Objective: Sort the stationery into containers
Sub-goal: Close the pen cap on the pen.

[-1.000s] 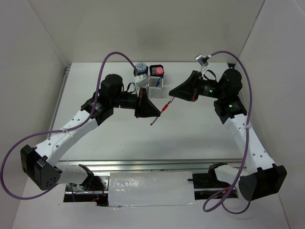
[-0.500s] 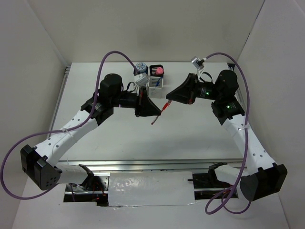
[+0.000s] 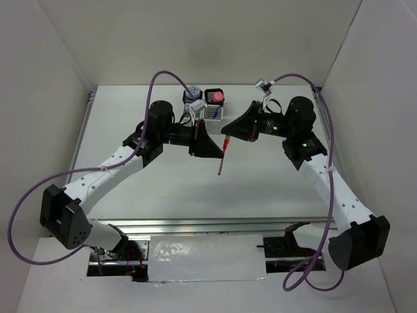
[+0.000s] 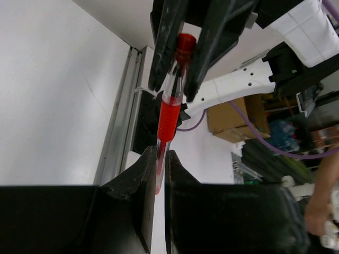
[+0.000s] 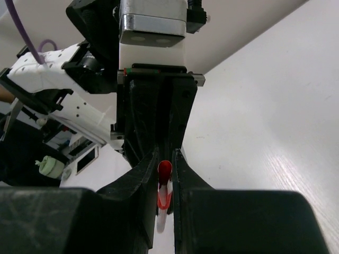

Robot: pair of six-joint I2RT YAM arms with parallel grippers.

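Left wrist view has the red pen (image 4: 168,114) slanted in mid-air and pinched in two places. The left hand (image 4: 161,161) is nearly closed on its lower barrel, and the right hand (image 5: 164,161) is nearly closed around its upper end. With two grips on one thin pen, either arm pulling away before the other lets go could bend the pen or wrench it out crooked. A weak single pinch after the handover would likely let it swing or drop to the tabletop (image 3: 260,189), short of the containers (image 3: 212,107) just behind the hands.
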